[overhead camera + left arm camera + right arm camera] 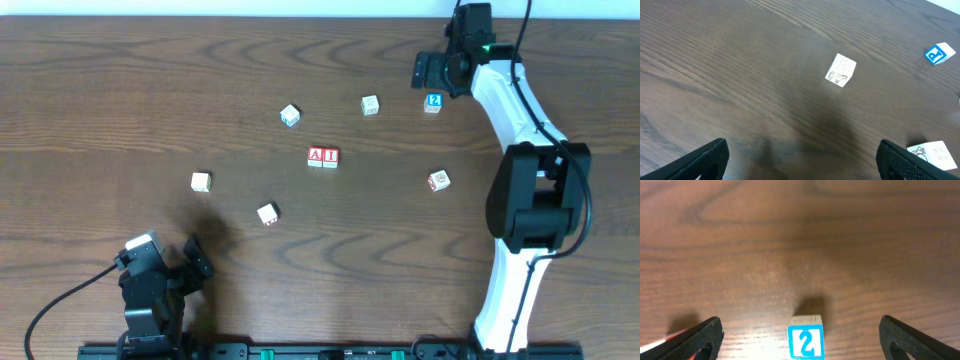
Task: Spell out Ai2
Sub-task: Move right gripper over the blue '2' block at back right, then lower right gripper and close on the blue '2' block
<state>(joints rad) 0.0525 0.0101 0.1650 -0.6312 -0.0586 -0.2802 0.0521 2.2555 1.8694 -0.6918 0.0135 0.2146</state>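
Right end effector (432, 76) apart, empty, near 2 block (805, 341). Left end effector (197, 256) apart, empty. A block (316, 156) touches I block (330, 156).

Blue-bordered 2 block (805, 342), seemingly red-lettered A block (316, 156) and I block (331, 157), dark wood-grain table (150, 90)

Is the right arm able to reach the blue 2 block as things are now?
Probably yes. The right gripper is open and close to the blue 2 block, which the wrist view shows centred between its fingers with nothing in between.
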